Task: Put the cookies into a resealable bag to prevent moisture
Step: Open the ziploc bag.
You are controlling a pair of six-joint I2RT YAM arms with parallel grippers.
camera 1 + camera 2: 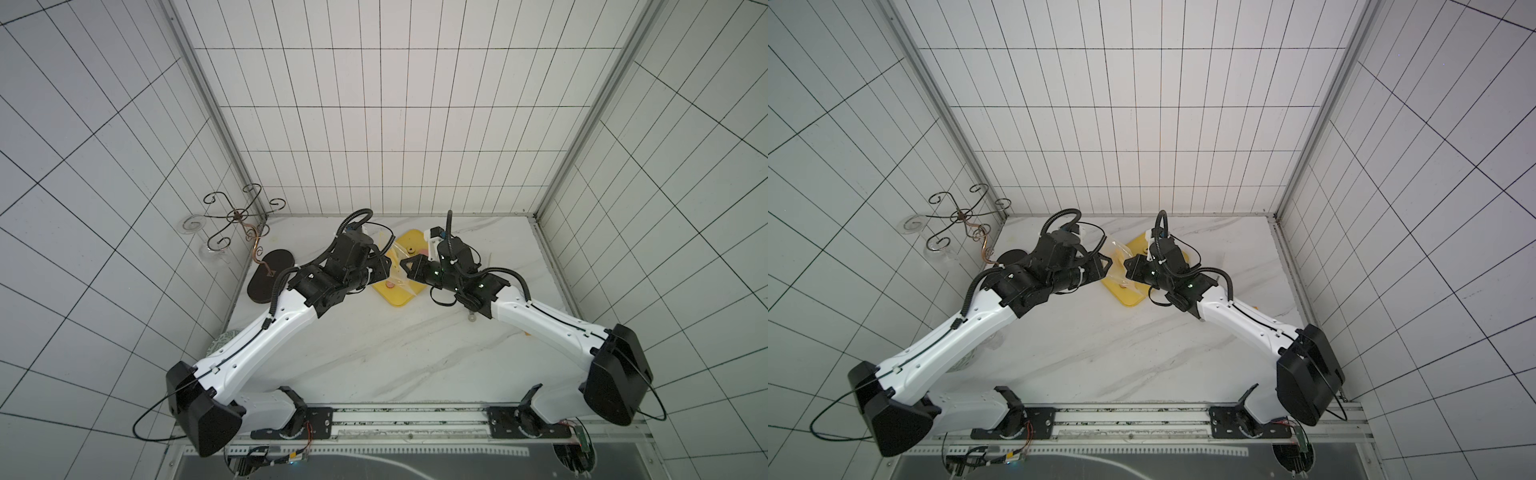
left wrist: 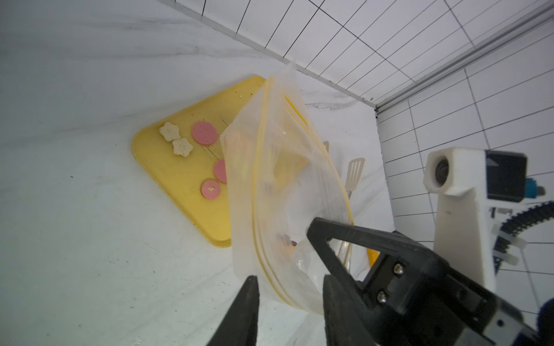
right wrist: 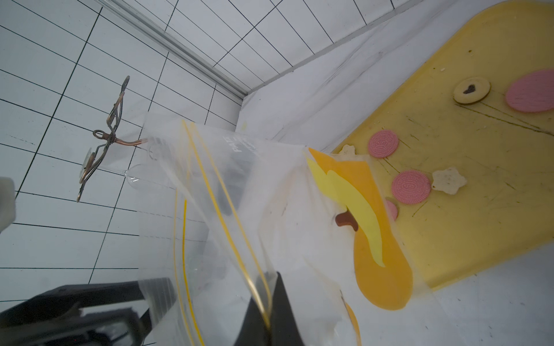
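Right gripper (image 3: pixel 266 311): jaws together, clamped on the zip rim at the right end of the resealable bag (image 3: pixel 269 194). Judged to anchor that end.

Left gripper (image 2: pixel 290 299): jaws apart, straddling the zip rim at the bag's left end, gap showing on one side. Not yet a grip. Likely aim is a two-point hold to work the mouth open.

Bag hangs lifted between both grippers, over the yellow tray (image 2: pixel 180 185).

The cookies (image 2: pixel 204 133) lie loose on the tray below, so the transfer would be short.

Far left: wire stand (image 1: pixel 239 216), uninvolved.
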